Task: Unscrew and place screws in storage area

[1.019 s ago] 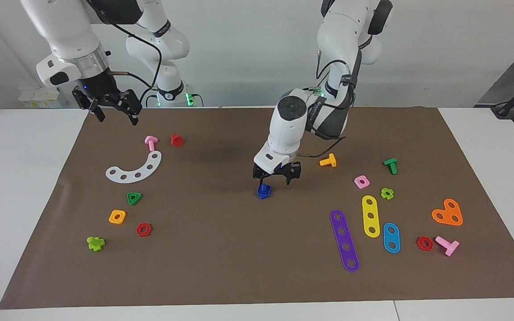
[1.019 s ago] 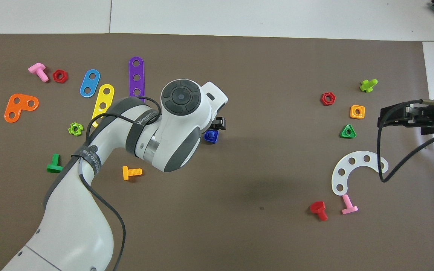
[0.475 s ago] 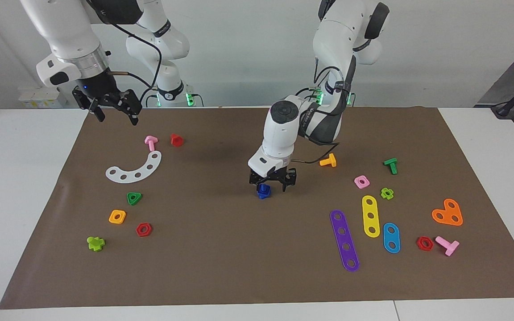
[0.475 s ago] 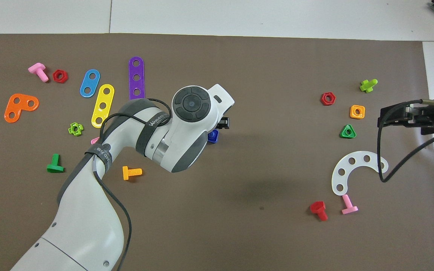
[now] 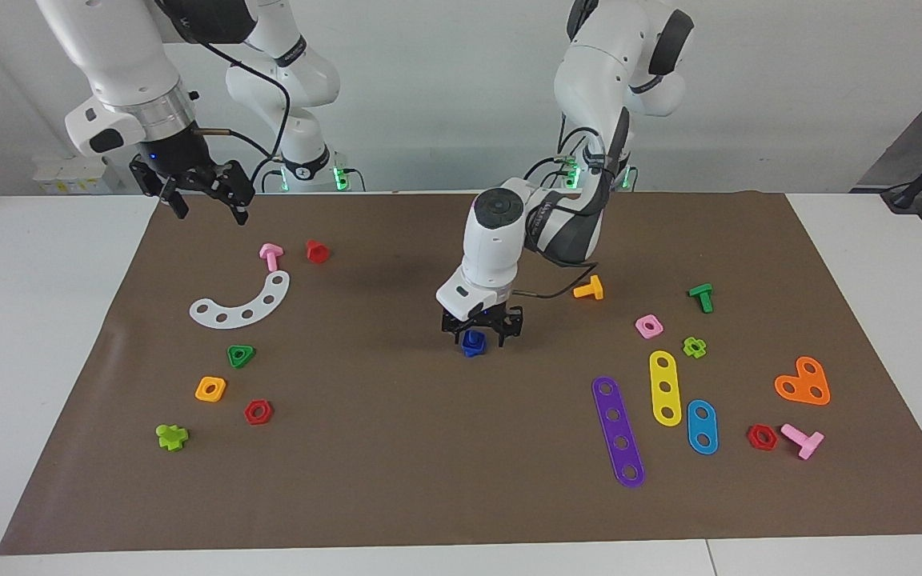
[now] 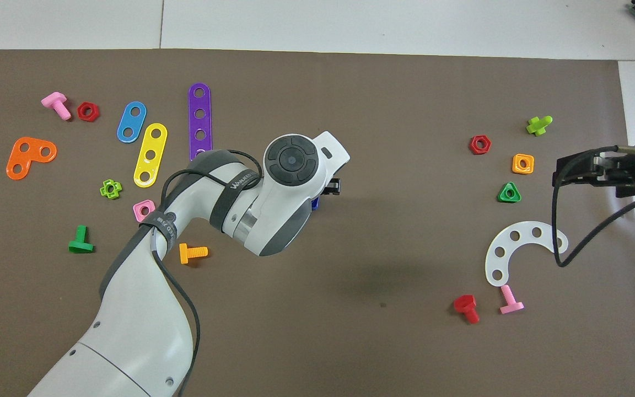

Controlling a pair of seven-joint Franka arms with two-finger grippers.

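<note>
Facing view shows the left gripper (image 5: 473, 334) has come down in the last second until its fingers straddle the dark-blue bolt (image 5: 473, 343), which sits on the brown mat (image 5: 397, 448) near the table's middle, well apart from the loose parts at either end. The fingers are drawing in around the bolt; I cannot tell whether they pinch it yet. That suggests the grasp is about to begin. The right gripper (image 5: 203, 192), fingers spread, waits above the mat's edge near the green triangle nut.
</note>
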